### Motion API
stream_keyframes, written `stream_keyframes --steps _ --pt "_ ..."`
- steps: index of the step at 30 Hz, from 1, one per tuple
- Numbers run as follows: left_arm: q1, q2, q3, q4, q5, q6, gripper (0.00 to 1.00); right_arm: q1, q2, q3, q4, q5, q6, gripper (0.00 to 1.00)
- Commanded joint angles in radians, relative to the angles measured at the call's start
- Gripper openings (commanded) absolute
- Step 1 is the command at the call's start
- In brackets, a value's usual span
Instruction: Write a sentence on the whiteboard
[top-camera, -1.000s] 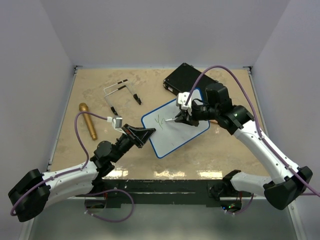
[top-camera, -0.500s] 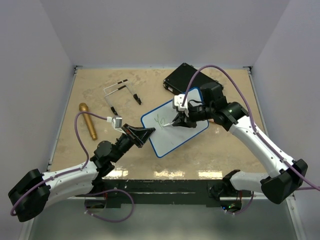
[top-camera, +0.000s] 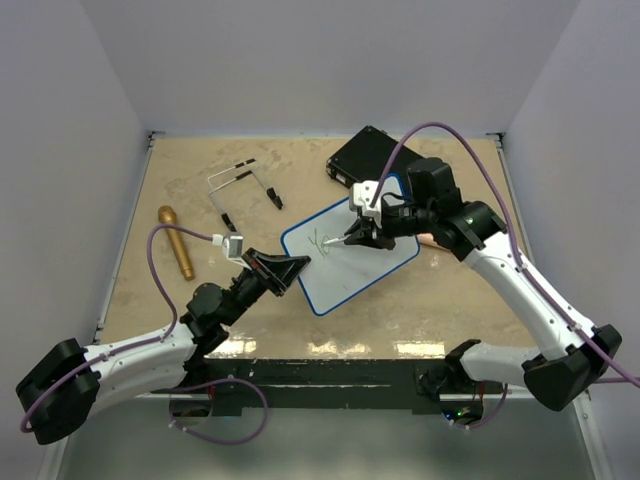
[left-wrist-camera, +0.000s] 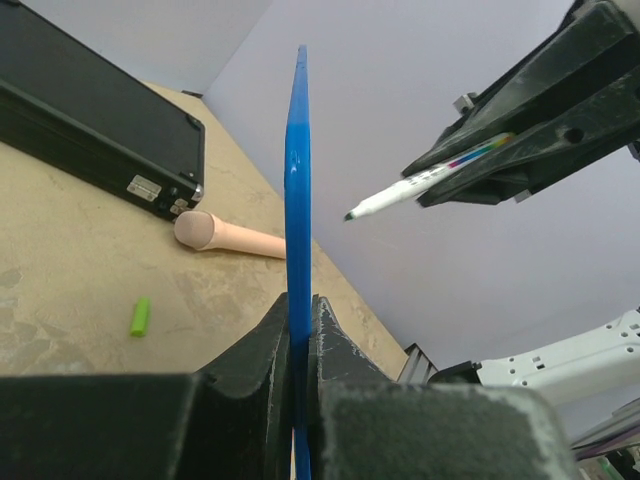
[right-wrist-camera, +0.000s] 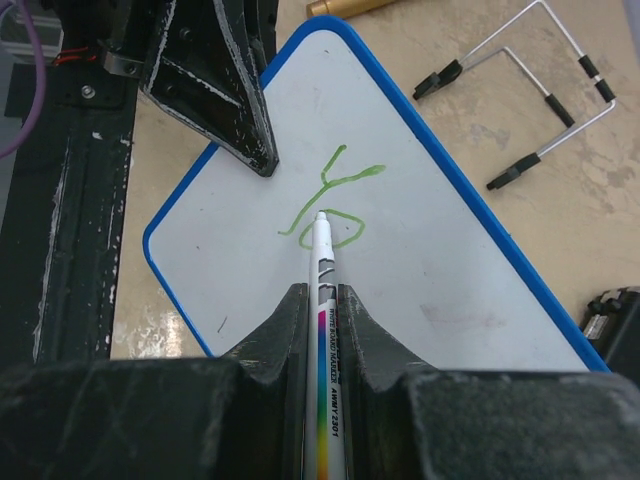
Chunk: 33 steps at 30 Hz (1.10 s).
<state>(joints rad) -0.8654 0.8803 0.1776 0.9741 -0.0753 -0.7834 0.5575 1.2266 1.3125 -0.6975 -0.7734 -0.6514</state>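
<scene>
The whiteboard (top-camera: 350, 255), white with a blue rim, is held up above the table; it shows in the right wrist view (right-wrist-camera: 430, 270) and edge-on in the left wrist view (left-wrist-camera: 298, 190). Green strokes "Yo" (right-wrist-camera: 335, 205) start the sentence (top-camera: 322, 241). My left gripper (top-camera: 290, 268) is shut on the board's near-left edge (left-wrist-camera: 298, 340). My right gripper (top-camera: 362, 236) is shut on a white marker (right-wrist-camera: 325, 290), also seen in the left wrist view (left-wrist-camera: 420, 185). Its tip is just off the board by the "o".
A black case (top-camera: 370, 160) lies behind the board. A gold microphone (top-camera: 176, 242) and a wire stand (top-camera: 240, 190) lie at left. A pink microphone (left-wrist-camera: 230, 235) and a green marker cap (left-wrist-camera: 140, 316) lie beyond the board.
The right gripper moved the marker left and back slightly right, adding an "o" after the "Y". The left arm has not moved.
</scene>
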Motion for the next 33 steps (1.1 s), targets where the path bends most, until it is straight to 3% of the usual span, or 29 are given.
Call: stream_keyframes --steps 1,20,33 --pt "-0.004 -0.041 -0.006 0.189 -0.029 -0.016 0.00 -0.028 -0.082 0.008 -0.002 -0.017 -0.008 0.00" --pt "-0.006 -0.037 -0.001 0.212 0.002 -0.023 0.00 -0.045 -0.030 -0.053 0.098 0.054 0.068 0.00" --pt "-0.004 -0.023 0.011 0.224 0.008 -0.027 0.00 -0.047 -0.041 -0.085 0.064 0.056 0.044 0.00"
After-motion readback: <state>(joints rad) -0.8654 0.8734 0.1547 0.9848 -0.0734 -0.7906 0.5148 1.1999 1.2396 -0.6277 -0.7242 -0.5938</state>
